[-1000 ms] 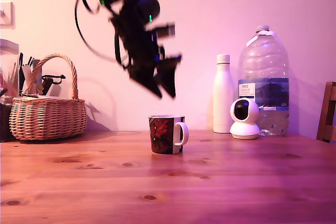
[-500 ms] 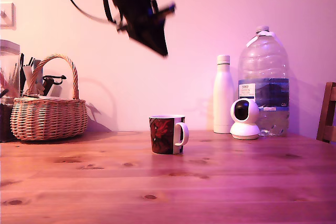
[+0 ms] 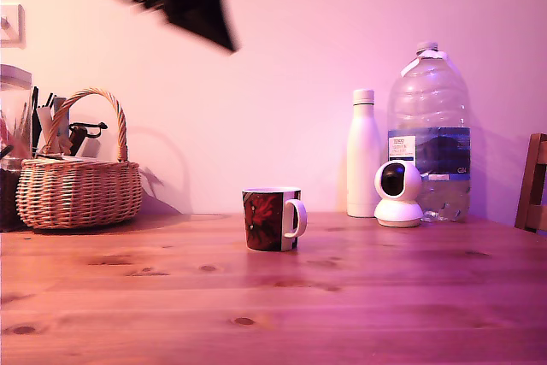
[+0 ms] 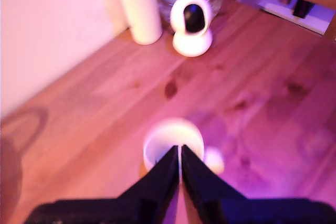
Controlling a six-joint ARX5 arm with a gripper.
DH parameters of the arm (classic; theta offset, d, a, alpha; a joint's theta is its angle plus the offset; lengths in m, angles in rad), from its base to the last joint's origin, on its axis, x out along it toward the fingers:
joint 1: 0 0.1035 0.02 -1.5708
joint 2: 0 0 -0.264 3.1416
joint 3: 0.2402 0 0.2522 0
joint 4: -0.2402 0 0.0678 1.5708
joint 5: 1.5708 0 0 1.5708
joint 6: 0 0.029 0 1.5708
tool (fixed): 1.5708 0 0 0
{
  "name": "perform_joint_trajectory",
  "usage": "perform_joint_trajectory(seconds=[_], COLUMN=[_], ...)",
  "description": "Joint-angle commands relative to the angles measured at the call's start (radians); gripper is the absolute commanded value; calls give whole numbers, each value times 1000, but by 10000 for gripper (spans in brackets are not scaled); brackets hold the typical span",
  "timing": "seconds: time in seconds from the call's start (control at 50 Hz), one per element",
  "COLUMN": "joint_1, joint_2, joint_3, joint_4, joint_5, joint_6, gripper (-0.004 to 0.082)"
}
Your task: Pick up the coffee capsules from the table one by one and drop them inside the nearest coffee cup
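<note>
Capsules are nowhere I can make out on my feeds, so I place everything by the coffee cup (image 3: 272, 219) instead. My gripper (image 4: 180, 153) has its two dark fingers (image 4: 161, 178) drawn together until only a hairline slit shows between the tips, with nothing visibly caught there; in the exterior view it is a blurred black shape (image 3: 224, 38) hanging high above the cup and off toward that view's left. Through the wrist camera the cup's white rim (image 4: 173, 141) sits directly beyond the fingertips, too blurred for me to read what is inside. The cup stands upright on the table (image 3: 359, 297), handle turned to the exterior view's right. Behind it and to that same side are a white bottle (image 3: 363, 153), a round white camera (image 3: 398, 193) and a large clear water jug (image 3: 428, 130), all well apart from the cup. A wicker basket (image 3: 79, 184) sits far off on the cup's other side.
</note>
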Motion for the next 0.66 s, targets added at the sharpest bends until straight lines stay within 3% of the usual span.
perform_joint_trajectory(seconds=[0.0, 0.04, 0.08, 0.38, 0.64], joint_1=[21, 32, 44, 119, 133], joint_2=[-58, -97, -135, -415, -565], joint_3=[-106, -160, -208, -489, -576], joint_4=[42, 59, 71, 130, 131], joint_5=[-3, -2, -2, 30, 29], joint_6=[-20, -20, -50, -72, -95], gripper=[-20, -20, -20, -19, -19])
